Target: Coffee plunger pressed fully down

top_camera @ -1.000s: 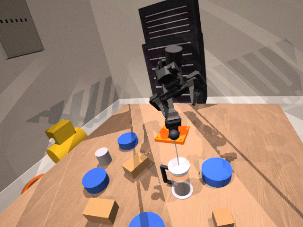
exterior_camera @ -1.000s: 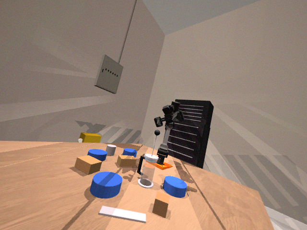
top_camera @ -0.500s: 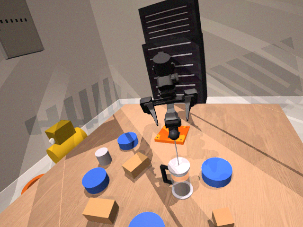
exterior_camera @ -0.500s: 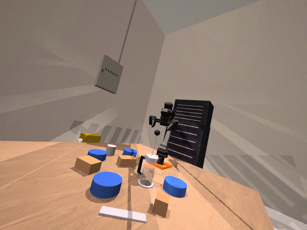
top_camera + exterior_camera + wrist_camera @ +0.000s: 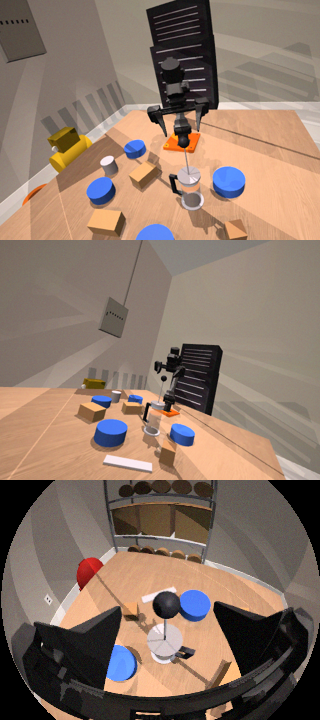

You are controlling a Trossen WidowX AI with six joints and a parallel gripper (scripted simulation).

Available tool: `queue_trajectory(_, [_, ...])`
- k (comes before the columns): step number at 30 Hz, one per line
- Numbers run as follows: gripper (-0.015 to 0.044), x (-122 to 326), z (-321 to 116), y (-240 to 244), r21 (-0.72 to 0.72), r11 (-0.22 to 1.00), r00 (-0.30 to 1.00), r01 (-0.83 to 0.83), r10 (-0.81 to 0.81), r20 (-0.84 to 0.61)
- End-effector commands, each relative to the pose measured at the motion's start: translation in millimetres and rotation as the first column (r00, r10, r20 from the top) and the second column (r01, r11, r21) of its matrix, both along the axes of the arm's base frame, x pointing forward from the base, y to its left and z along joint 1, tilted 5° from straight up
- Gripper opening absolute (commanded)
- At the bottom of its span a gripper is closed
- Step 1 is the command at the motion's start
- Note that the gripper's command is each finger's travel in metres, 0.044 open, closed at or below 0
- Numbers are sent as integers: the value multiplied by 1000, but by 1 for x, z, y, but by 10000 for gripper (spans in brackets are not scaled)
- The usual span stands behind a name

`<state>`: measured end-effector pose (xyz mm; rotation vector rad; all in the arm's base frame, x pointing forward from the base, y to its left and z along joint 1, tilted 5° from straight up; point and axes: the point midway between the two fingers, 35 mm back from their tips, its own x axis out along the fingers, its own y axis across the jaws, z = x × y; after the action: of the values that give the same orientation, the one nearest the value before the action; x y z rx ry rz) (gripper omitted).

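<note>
Above the glass coffee press (image 5: 190, 191), I see my black arm's pincer (image 5: 180, 130) pointing down, fingers (image 5: 162, 126) spread wide and empty over the plunger's round black knob (image 5: 183, 141).

gripper (image 5: 169, 370) above plunger knob (image 5: 163, 378) — apart
</note>
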<state>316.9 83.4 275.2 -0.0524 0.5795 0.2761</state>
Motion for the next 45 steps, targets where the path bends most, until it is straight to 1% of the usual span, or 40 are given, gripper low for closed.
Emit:
queue_trajectory(1, [440, 6, -7, 2, -4, 1000, 1000, -6, 6, -5])
queue_trajectory(15, [440, 21, -18, 7, -3, 1000, 1000, -6, 6, -4])
queue_trajectory(27, [129, 21, -18, 7, -3, 1000, 1000, -6, 6, -4])
queue_trajectory(38, [129, 21, -19, 7, -3, 1000, 1000, -6, 6, -4])
queue_trajectory(45, [129, 22, -27, 8, -3, 1000, 1000, -6, 6, -4])
